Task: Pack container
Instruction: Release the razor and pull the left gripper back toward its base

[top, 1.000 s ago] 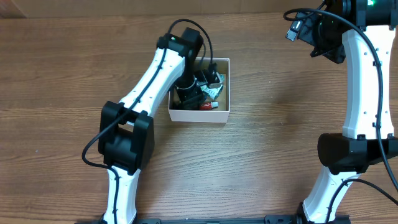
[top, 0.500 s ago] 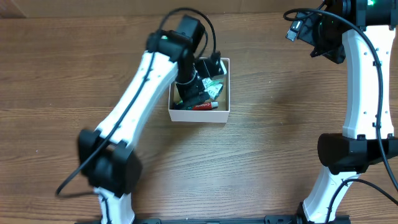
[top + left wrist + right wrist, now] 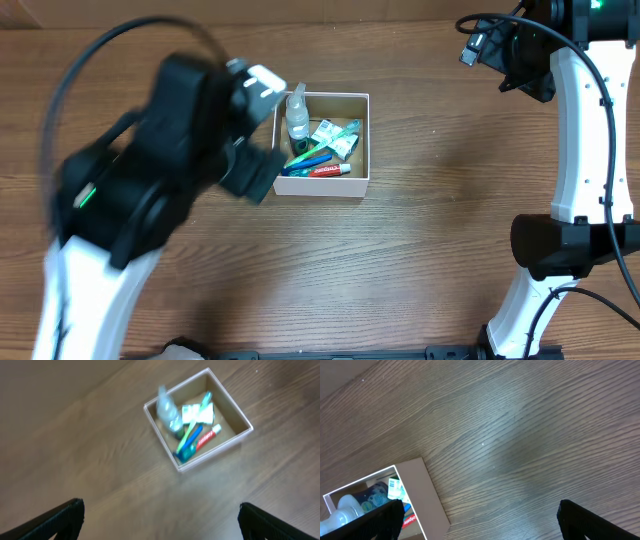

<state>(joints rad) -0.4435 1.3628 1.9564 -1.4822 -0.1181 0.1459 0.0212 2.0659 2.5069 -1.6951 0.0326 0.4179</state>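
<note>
Two pairs of jaws stand apart and empty. Container (image 3: pixel 320 186), holding toothbrushes (image 3: pixel 310 156), toothpaste (image 3: pixel 325 171) and bottle (image 3: pixel 297 116), sits on the bench (image 3: pixel 430 250), below and ahead of the left jaws. The right jaws are farther off.

Left hand (image 3: pixel 160 517) withdrawn from container (image 3: pixel 320 185), lifted high, well clear leftward; toothbrushes (image 3: pixel 308 158) now uncovered.
</note>
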